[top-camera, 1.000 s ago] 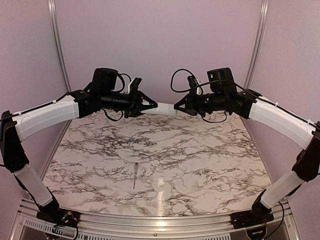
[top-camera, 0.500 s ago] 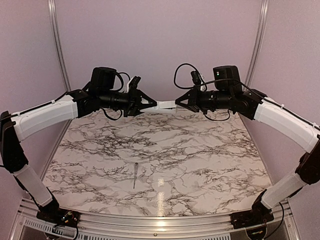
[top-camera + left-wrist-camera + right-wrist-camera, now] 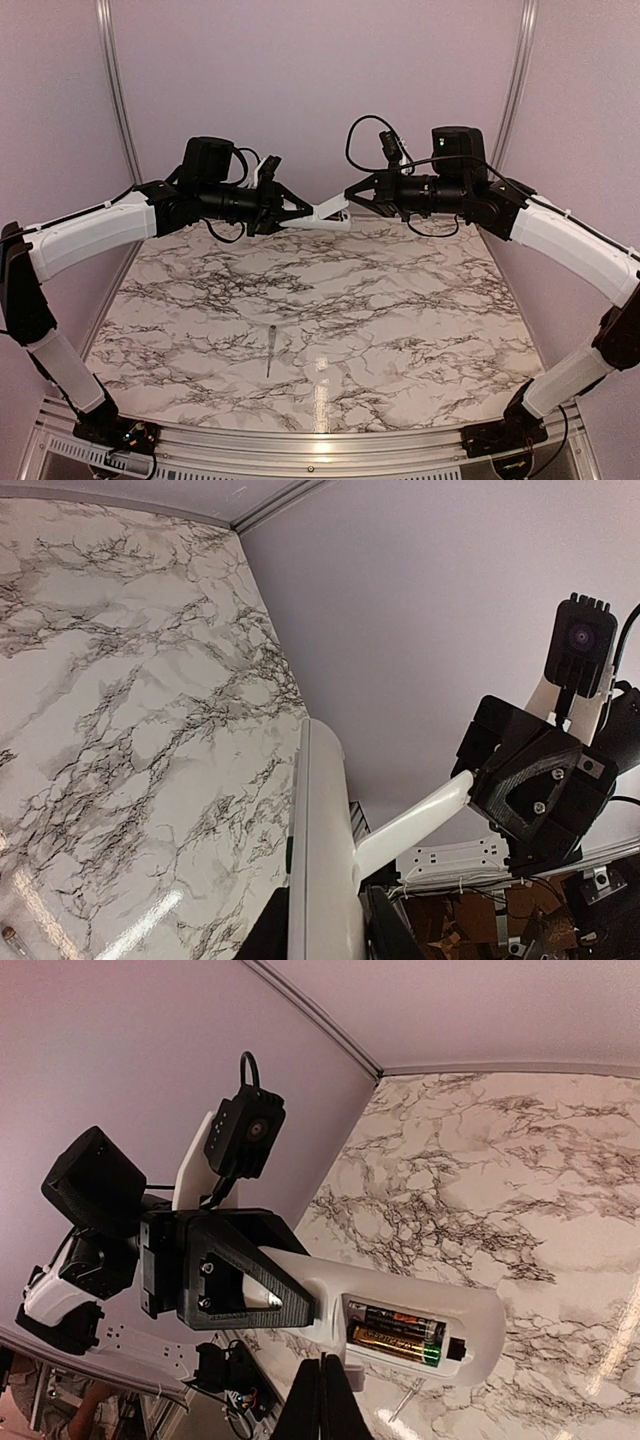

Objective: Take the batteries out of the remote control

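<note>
High over the far side of the table, my left gripper [image 3: 297,216] is shut on the remote control [image 3: 325,217], a slim white bar pointing right. In the left wrist view the remote control [image 3: 325,860] runs up between the dark fingers. The right wrist view shows its back [image 3: 470,1310] open, with two batteries [image 3: 395,1335] side by side in the compartment. My right gripper [image 3: 347,203] is shut on the thin white battery cover [image 3: 415,825]. The cover slants up and away from the remote, one end still against it. In the right wrist view the right gripper [image 3: 322,1385] stands just below the compartment.
A thin pale pen-like tool [image 3: 271,350] lies on the marble table [image 3: 400,320], near the front and left of centre. Purple walls close in the back and both sides. A metal rail [image 3: 310,445] runs along the near edge.
The right gripper has risen and swung the battery cover up, so it now slants off the remote instead of lying in line with it. The left gripper has held still.
</note>
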### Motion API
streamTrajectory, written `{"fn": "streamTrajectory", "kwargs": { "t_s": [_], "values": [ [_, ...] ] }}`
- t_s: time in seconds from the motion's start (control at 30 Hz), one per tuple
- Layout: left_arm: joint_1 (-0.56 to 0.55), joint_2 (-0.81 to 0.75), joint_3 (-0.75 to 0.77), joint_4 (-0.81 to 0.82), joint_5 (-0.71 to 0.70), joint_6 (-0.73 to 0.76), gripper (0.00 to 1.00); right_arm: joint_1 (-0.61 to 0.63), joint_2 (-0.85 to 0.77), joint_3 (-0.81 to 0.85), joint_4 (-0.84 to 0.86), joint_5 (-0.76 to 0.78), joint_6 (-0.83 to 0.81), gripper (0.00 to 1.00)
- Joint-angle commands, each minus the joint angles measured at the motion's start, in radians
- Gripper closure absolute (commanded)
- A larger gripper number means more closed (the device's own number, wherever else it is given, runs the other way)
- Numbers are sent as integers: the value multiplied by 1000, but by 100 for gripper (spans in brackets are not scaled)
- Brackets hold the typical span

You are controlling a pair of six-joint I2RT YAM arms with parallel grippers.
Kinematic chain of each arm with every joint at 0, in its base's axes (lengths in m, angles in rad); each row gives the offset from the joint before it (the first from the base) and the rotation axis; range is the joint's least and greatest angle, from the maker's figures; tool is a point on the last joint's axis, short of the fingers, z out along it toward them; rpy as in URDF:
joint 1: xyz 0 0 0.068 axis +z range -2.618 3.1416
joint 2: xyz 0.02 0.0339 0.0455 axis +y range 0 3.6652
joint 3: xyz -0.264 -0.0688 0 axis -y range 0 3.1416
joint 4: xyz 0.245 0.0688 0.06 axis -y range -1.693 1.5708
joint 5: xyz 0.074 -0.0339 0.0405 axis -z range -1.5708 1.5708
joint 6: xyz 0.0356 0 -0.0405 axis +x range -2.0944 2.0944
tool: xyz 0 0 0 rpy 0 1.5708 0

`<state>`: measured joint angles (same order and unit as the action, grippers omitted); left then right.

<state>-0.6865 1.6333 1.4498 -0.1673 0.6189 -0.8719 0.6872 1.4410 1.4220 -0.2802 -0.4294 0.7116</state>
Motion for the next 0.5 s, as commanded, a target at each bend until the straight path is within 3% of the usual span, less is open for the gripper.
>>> {"fn": "streamTrajectory", "kwargs": {
  "t_s": [0.0, 0.47],
  "values": [
    [-13, -27, -6, 56, 21, 11, 100, 15, 0, -20, 4, -25, 10, 100],
    [-13, -18, 2, 59, 21, 10, 100, 15, 16, -28, 13, -42, 8, 100]
  ]
}}
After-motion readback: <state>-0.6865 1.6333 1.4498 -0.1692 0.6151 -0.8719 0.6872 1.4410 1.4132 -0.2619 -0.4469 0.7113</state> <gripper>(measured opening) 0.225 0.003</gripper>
